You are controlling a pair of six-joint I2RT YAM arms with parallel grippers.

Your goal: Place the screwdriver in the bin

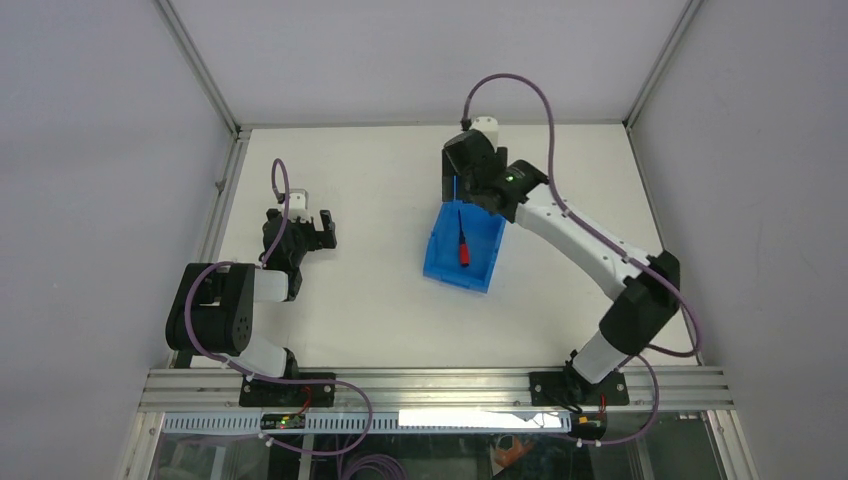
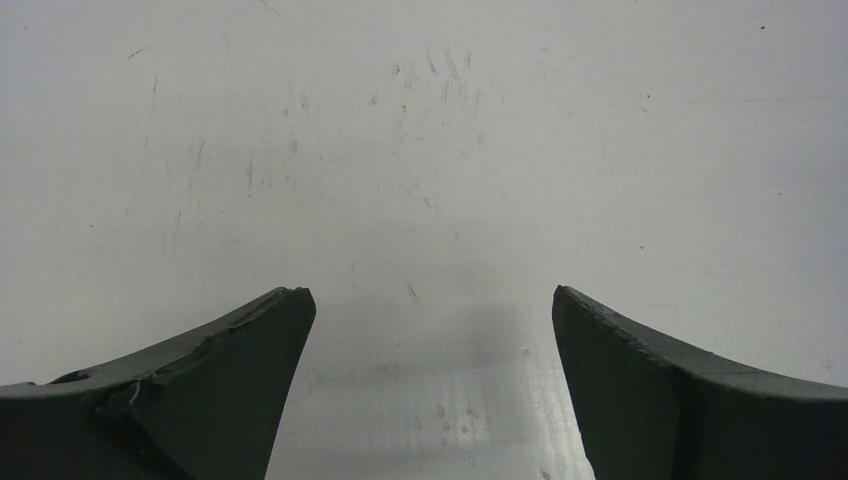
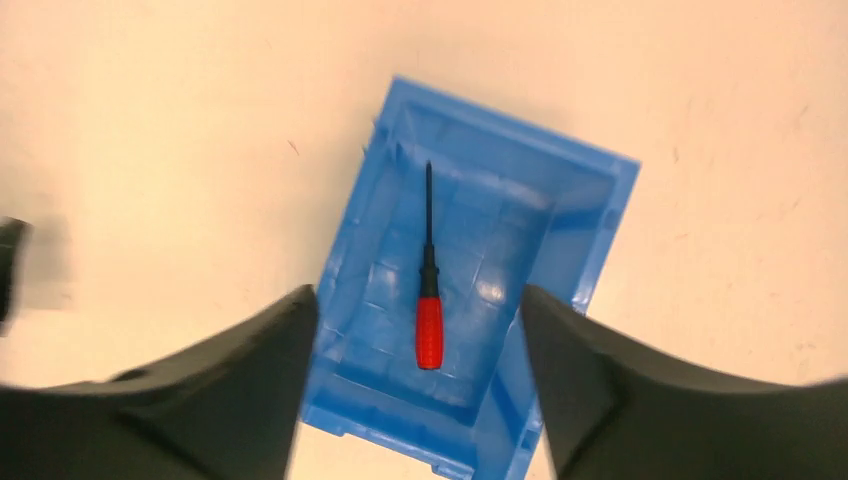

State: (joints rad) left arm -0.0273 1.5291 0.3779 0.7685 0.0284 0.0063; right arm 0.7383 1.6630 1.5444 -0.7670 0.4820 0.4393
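Observation:
The screwdriver (image 1: 463, 245), with a red handle and thin dark shaft, lies flat on the floor of the blue bin (image 1: 440, 258) in the middle of the table. In the right wrist view the screwdriver (image 3: 428, 315) lies lengthwise inside the bin (image 3: 570, 230), handle toward the camera. My right gripper (image 1: 468, 192) hangs above the bin's far end, open and empty, its fingers (image 3: 250, 380) spread to either side of the bin below. My left gripper (image 1: 318, 228) is open and empty over bare table at the left; in its wrist view the left gripper (image 2: 430, 300) has nothing between its jaws.
The white table (image 1: 370, 300) is ringed by metal frame rails, with an aluminium rail along the near edge. Purple cables loop from both arms. The left wrist view shows only scratched white tabletop (image 2: 420, 150).

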